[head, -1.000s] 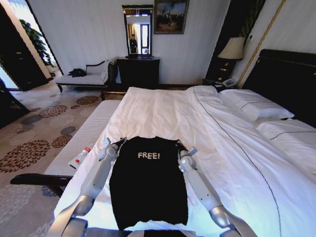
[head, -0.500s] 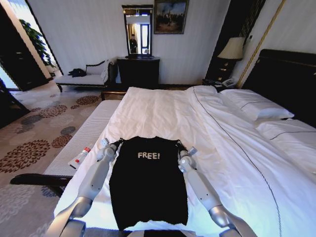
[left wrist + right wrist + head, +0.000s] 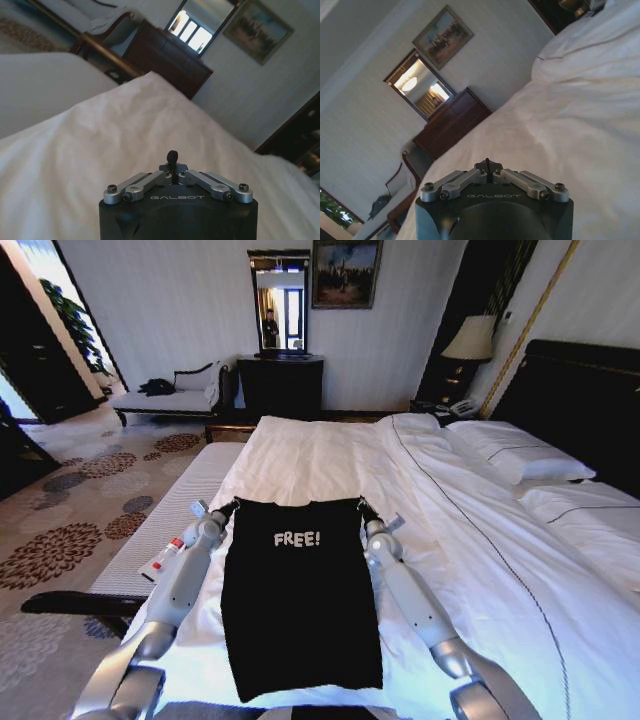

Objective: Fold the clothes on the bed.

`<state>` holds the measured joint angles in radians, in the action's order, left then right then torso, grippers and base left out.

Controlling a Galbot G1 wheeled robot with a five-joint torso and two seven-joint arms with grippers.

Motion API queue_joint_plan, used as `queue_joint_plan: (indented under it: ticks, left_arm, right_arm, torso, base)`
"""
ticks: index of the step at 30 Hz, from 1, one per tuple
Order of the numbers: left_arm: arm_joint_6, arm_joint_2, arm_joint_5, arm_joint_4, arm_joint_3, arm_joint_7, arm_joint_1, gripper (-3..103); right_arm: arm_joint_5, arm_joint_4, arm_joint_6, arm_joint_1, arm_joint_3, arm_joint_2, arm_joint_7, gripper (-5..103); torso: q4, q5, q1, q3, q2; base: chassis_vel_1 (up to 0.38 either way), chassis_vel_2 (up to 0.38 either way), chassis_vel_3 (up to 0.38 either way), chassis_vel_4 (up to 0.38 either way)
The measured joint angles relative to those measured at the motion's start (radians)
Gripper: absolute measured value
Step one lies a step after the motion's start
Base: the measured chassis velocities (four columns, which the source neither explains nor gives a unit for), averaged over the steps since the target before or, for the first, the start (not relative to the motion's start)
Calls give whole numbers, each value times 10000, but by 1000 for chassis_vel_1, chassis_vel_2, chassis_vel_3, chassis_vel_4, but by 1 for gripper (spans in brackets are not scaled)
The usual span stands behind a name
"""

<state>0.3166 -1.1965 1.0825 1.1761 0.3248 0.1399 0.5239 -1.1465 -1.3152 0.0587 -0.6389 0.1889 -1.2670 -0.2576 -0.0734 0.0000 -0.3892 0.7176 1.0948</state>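
Both jaws clenched, each pinching a top corner of the black T-shirt (image 3: 300, 600): left gripper (image 3: 228, 508) at the corner on the robot's left, right gripper (image 3: 362, 508) at the corner on the right. Fingers drawn together to a single dark tip in the left wrist view (image 3: 172, 159) and in the right wrist view (image 3: 486, 165).

Spread across most of the head view, the bed (image 3: 470, 570), white sheets and duvet, pillows toward the dark headboard on the right. Over its near end, the shirt, lengthwise, top end lifted off the bed and only the lower part lying on it, "FREE!" lettering facing up, hem toward the robot.

Compared with a second ago: top edge of the shirt now raised higher above the bed, pulled taut and straight between the two grippers, where before it curved and sat lower. Lettering shifted up with it. Both arms reaching farther forward, the left one also swung a little outward. Cloth longer and smoother in outline, less bunched at the sides.

Beside the bed on the robot's left, the pale bench (image 3: 180, 510), with a small white tube (image 3: 162, 558) with a red cap lying on it, unmoved.
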Motion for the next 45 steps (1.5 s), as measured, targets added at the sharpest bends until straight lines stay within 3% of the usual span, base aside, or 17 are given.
queue_joint_plan:
  ticks: [5, 10, 16, 21, 30, 37, 39, 45]
  left_arm:
    - [-75, -5, 157, -536, -168, -185, -1070, 0]
    - [-88, -3, 212, -566, -376, -221, -1365, 0]
    - [-93, 428, 652, 989, -303, -23, -335, 0]
    - [7, 1174, 1274, 3553, 355, 382, 1842, 0]
    - [115, 1431, 1503, 6595, 1385, 1086, 5052, 0]
    - [508, 1243, 631, 8316, 1962, 1531, 7197, 0]
    - [1006, 1142, -60, 8841, 2281, 1809, 8400, 0]
    - [1646, 1052, -349, 9500, 2991, 1864, 9808, 0]
  right_arm:
    - [-302, 589, 71, 624, -161, 340, 297, 0]
    - [-388, 647, 122, 725, -336, 627, 383, 0]
    - [-704, -610, 220, 51, -591, 1724, 261, 0]
    - [-1124, -2381, 97, -1354, -331, 2791, -378, 0]
    - [-1120, -4857, -93, -3755, 345, 3409, -1371, 0]
    - [-749, -6303, -92, -5603, 874, 3405, -1754, 0]
    - [-466, -6788, -86, -6518, 1075, 3276, -1963, 0]
    - [91, -7283, 6, -7741, 1306, 3016, -2320, 0]
  torso:
    - [0, 1, -1, 0, 0]
    - [-3, 3, -3, 0, -1]
    - [-3, 1, -2, -1, 0]
    - [2, 1, 2, -4, 2]
    - [2, 1, 4, -5, 3]
    - [-3, 0, 4, -4, 3]
    - [-2, -2, 4, -3, 3]
    - [1, -1, 4, -3, 4]
  base:
    - [0, 0, 0, 0]
    - [0, 0, 0, 0]
    - [0, 0, 0, 0]
    - [0, 0, 0, 0]
    - [0, 0, 0, 0]
    - [0, 0, 0, 0]
    - [0, 0, 0, 0]
    - [0, 0, 0, 0]
